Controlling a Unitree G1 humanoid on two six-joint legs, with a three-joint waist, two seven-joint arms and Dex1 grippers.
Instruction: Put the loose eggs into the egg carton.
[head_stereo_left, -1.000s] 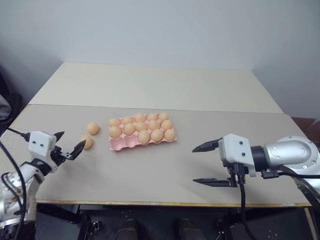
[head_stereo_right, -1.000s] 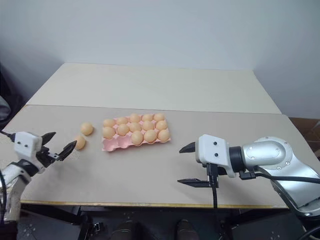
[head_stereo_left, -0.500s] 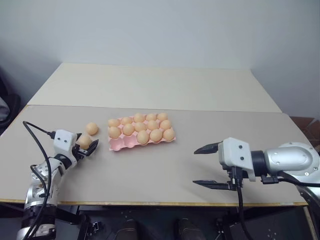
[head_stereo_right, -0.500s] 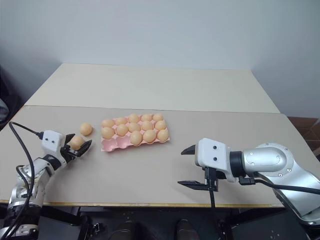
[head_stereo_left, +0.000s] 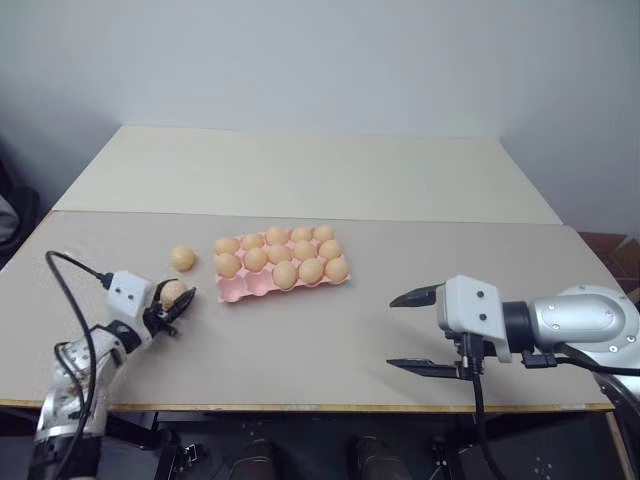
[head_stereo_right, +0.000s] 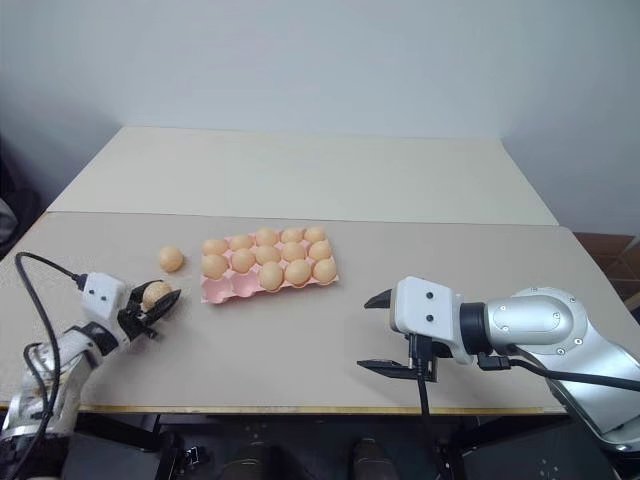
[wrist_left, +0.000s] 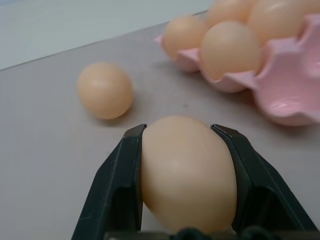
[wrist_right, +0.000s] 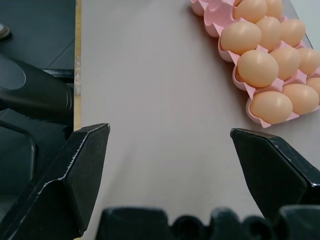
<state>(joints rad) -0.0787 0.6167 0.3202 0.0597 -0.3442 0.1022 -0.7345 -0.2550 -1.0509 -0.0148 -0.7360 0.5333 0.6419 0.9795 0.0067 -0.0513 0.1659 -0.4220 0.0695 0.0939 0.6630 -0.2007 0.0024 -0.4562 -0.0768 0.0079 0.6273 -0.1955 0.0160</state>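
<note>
The pink egg carton (head_stereo_left: 238, 290) lies mid-table, most cups filled with pale orange eggs, its near-left cups bare. My left gripper (head_stereo_left: 176, 298) sits left of it, shut on a loose egg (wrist_left: 187, 172) that its two black fingers (wrist_left: 117, 190) clamp from both sides. A second loose egg (head_stereo_left: 182, 257) rests on the table beyond it, left of the carton. My right gripper (head_stereo_left: 420, 331) hovers open over the table's near right part, well apart from the carton, with nothing between its fingers (wrist_right: 75, 175).
The table's near edge (head_stereo_left: 330, 407) runs just below both grippers. A seam (head_stereo_left: 400, 221) crosses the tabletop behind the carton. A black cable (head_stereo_left: 70, 290) loops over my left arm.
My left gripper slid toward the nearer loose egg and closed around it. The right gripper stayed where it was, open.
</note>
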